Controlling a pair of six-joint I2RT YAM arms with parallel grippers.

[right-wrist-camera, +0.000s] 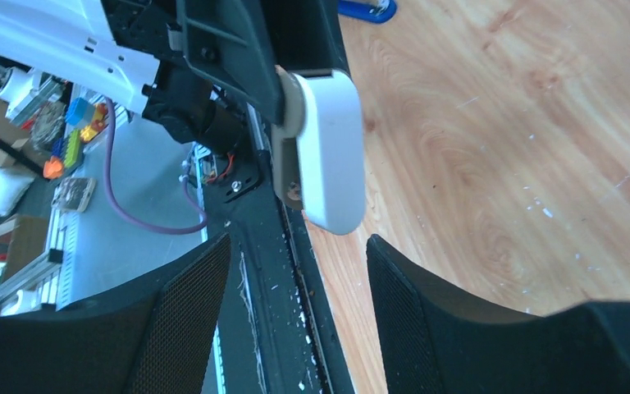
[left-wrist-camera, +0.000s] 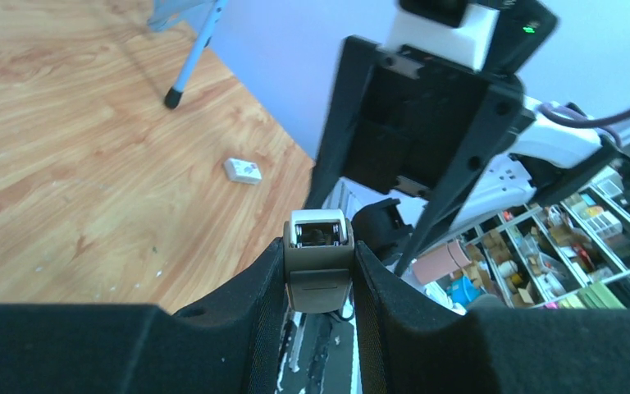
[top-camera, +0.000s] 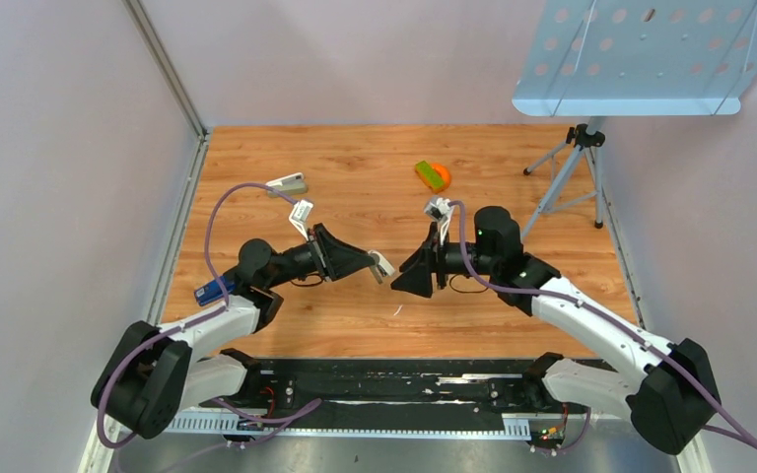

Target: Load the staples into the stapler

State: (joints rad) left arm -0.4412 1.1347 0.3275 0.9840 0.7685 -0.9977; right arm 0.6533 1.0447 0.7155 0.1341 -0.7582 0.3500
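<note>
- Beige-and-white second stapler (top-camera: pixel 289 183): lies on the worktop (top-camera: pixel 355 325), well behind the left end effector; no part in this step.
- Left end effector (top-camera: pixel 373 262): closed firmly on the stapler (left-wrist-camera: pixel 318 271), clamping its beige flanks. It holds the stapler clear of the worktop with the nose towards the right end effector. Best used as a vice, kept rigid and level.
- Staples: not identified with certainty. A pale sliver (top-camera: pixel 397 311) lies on the worktop just below both end effectors, too small to tell. The small white block (left-wrist-camera: pixel 242 170) beyond the stapler's nose may be them.
- Right end effector (right-wrist-camera: pixel 295 246): spread wide and holding nothing, just short of the stapler's nose, with the white top cover (right-wrist-camera: pixel 328 148) directly ahead.
- Step, as judged: opening the magazine before loading. Close on the white cover only, clear of the beige base, then swing it slowly about its hinge. Hazard: a skewed pull could twist the stapler out of the left grip.
</note>
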